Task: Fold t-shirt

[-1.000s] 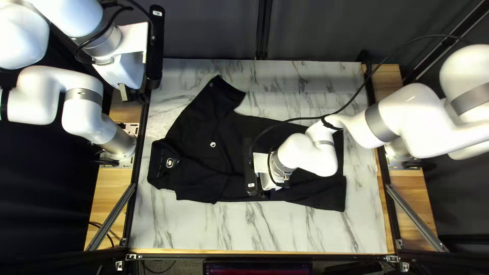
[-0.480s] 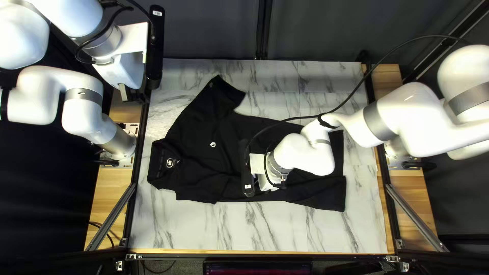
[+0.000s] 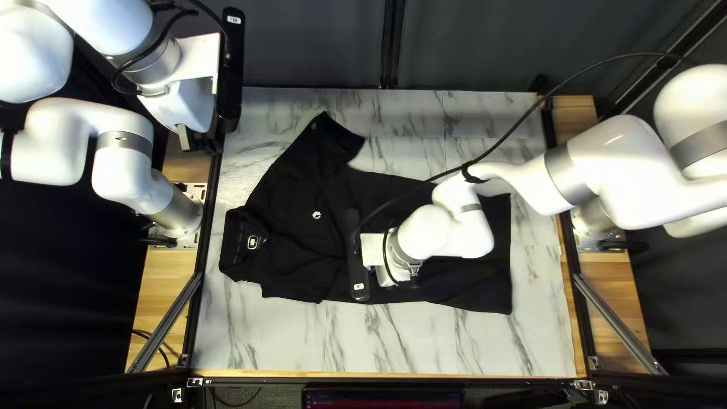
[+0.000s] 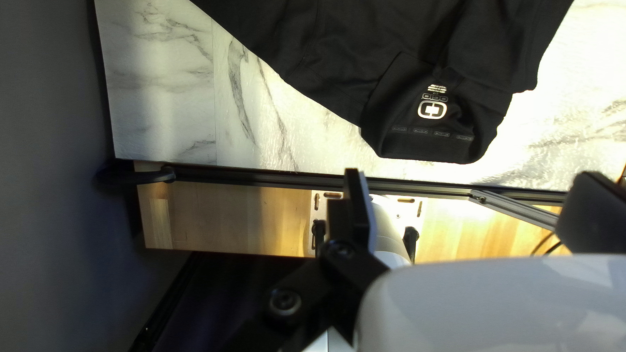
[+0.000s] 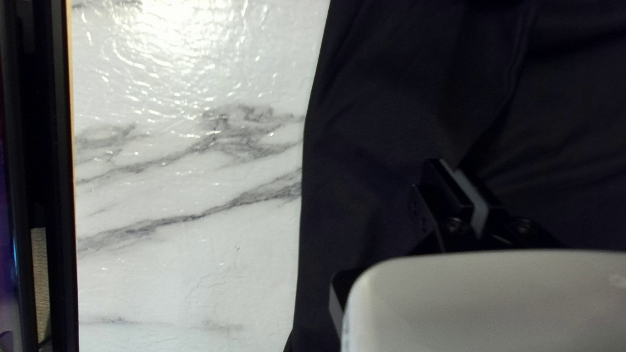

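Right claw (image 5: 448,164): brought shut, its fingertips drawn together over the black shirt (image 3: 299,254), with no cloth made out between them; whether the fabric is being pressed cannot be told.
Shift: carried over the last second toward the collar (image 3: 235,257) by the right arm (image 3: 613,163), while the shirt's outline is left almost unaltered.
Meaning: the side nearer the camera is judged to have been folded in, and a smoothing pass may be under way; the fold itself is not seen to be advanced.
Left claw (image 4: 471,173): spread wide with nothing held, kept off the cloth, past the collar and toward the curtain.
Shirt: laid flat on the surface, its body stretched away from the collar toward the right arm's base; one sleeve (image 3: 329,136) is left sticking out toward the curtain and must likely be folded next.
Surface (image 3: 288,333): marble-patterned, bared around the collar and bordered beyond it by a dark rail and wooden boards (image 3: 163,303).
Room: closed off beyond the collar by a dark curtain (image 3: 318,45).
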Controlling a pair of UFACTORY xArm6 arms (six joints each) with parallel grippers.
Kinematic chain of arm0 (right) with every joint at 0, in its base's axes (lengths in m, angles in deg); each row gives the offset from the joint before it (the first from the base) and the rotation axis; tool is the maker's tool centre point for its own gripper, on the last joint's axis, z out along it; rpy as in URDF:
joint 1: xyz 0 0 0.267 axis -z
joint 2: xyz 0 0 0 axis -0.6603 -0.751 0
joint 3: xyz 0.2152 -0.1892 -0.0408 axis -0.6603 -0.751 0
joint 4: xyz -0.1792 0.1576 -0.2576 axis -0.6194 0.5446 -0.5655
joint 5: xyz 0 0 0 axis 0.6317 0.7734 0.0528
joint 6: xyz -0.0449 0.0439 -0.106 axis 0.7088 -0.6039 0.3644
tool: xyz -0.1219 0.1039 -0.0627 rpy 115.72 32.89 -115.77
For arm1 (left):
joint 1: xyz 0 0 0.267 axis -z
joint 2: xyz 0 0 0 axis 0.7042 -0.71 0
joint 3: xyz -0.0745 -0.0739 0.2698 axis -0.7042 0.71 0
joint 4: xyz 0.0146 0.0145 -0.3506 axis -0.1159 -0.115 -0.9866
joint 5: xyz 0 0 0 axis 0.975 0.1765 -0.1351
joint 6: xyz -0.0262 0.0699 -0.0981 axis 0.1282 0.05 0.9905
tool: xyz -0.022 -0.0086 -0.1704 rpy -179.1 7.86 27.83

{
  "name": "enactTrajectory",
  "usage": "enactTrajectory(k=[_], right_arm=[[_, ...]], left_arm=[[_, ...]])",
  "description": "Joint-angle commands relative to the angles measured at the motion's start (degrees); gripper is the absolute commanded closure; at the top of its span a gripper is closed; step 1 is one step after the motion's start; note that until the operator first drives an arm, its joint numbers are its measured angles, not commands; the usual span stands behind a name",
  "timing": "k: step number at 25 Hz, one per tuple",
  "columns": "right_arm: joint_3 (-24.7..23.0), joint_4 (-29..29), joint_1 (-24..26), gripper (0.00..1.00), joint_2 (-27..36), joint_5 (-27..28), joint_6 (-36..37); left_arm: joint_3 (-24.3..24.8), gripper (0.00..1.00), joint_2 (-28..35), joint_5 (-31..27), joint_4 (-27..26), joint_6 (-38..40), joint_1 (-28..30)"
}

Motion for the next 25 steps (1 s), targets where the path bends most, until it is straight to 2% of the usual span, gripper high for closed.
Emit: enactTrajectory(k=[1, 8, 14, 19, 25], right_arm=[[-2.31, -2.46, 0.94, 1.00, 1.74, 0.68, -1.63], [-7.70, -5.98, 2.74, 1.00, 7.54, 2.30, -5.48], [-3.58, -9.00, 3.15, 1.00, 5.72, 4.62, -7.86], [-0.30, -9.88, 3.83, 1.00, 1.96, 3.39, -7.57], [1.80, -10.87, 3.16, 1.00, 0.59, 3.17, -8.13]], left_arm=[[0.00, 0.00, 0.00, 0.00, 0.00, 0.00, 0.00], [0.00, 0.00, 0.00, 0.00, 0.00, 0.00, 0.00], [0.00, 0.00, 0.00, 0.00, 0.00, 0.00, 0.00], [0.00, 0.00, 0.00, 0.00, 0.00, 0.00, 0.00], [0.00, 0.00, 0.00, 0.00, 0.00, 0.00, 0.00]])
